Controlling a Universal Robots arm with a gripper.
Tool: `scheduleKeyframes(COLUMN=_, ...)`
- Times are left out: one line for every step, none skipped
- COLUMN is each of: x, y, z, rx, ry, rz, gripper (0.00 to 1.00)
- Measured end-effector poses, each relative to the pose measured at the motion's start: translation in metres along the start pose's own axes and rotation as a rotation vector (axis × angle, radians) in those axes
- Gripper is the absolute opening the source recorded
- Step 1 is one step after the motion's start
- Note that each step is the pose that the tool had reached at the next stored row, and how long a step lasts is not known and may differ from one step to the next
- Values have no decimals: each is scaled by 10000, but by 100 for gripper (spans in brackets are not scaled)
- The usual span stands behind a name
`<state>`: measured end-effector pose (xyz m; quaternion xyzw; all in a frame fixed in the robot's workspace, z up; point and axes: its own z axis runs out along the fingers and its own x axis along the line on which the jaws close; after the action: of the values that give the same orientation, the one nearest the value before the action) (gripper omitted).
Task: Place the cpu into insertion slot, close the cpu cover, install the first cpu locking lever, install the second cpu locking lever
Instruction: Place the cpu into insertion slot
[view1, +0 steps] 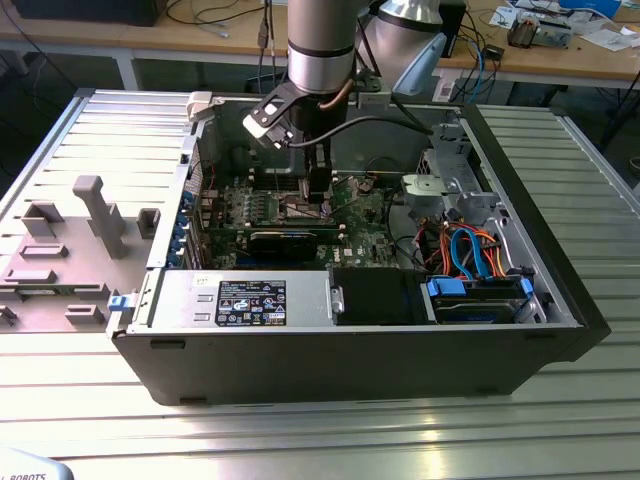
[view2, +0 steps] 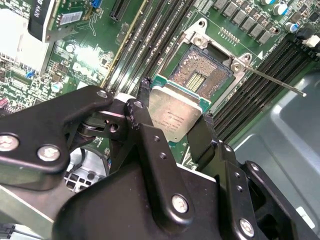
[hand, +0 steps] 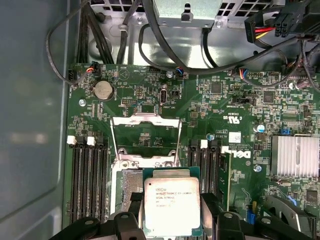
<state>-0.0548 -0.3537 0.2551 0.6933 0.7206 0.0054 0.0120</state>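
Part open, the claw (view2: 175, 116) presses its two black fingers (view2: 150, 142) on opposite edges of the cpu (hand: 172, 209) and holds it flat, silver top toward the wrist.

Just beyond the chip lies the insertion slot (view2: 201, 74). In the second wrist view the chip hides the slot's nearest corner, while the brownish-gold contact field shows past the chip's far edges. The green rim under the chip looks lifted off the socket, so I judge that the cpu hangs over the slot, offset toward the claw's side and not yet seated. In both wrist views the chip's sides run about parallel to the socket's sides. The gap left to close therefore looks like a short shift across and a descent, with no turn needed.

The cpu cover (hand: 145, 136) stands swung open on the side of the slot that faces the coin battery (hand: 103, 90), out of the chip's way, with bare board showing through its window. A thin locking lever (view2: 277, 82) juts out from one socket corner, crossing the long black memory slots (view2: 240, 107) that flank the slot on two sides.

In the exterior view the motherboard (view1: 360, 212) lies in the middle of the open computer case (view1: 350, 360), and the arm (view1: 320, 40) reaches down to it near the case's far wall.
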Motion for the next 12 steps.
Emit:
scheduleKeyframes(x=12, y=0, z=2, rx=0, ry=-1, rz=12, gripper=54)
scheduleKeyframes(x=32, y=1, z=8, rx=0, ry=0, rz=29, gripper=54)
scheduleKeyframes(x=44, y=1, z=17, rx=-1, ry=1, rz=32, gripper=54)
scheduleKeyframes(x=47, y=2, z=23, rx=-1, ry=1, rz=31, gripper=54)
scheduleKeyframes(x=48, y=2, z=23, rx=0, ry=0, rz=31, gripper=54)
scheduleKeyframes(x=48, y=1, z=23, rx=1, ry=-2, rz=32, gripper=54)
scheduleKeyframes(x=48, y=1, z=24, rx=1, ry=-1, rz=33, gripper=54)
scheduleKeyframes(x=48, y=1, z=25, rx=0, ry=-1, rz=32, gripper=54)
scheduleKeyframes(x=48, y=1, z=26, rx=0, ry=0, rz=32, gripper=54)
scheduleKeyframes(x=48, y=1, z=27, rx=0, ry=-1, rz=32, gripper=54)
scheduleKeyframes(x=48, y=0, z=29, rx=0, ry=0, rz=33, gripper=54)
scheduleKeyframes(x=49, y=-2, z=33, rx=0, ry=0, rz=33, gripper=54)
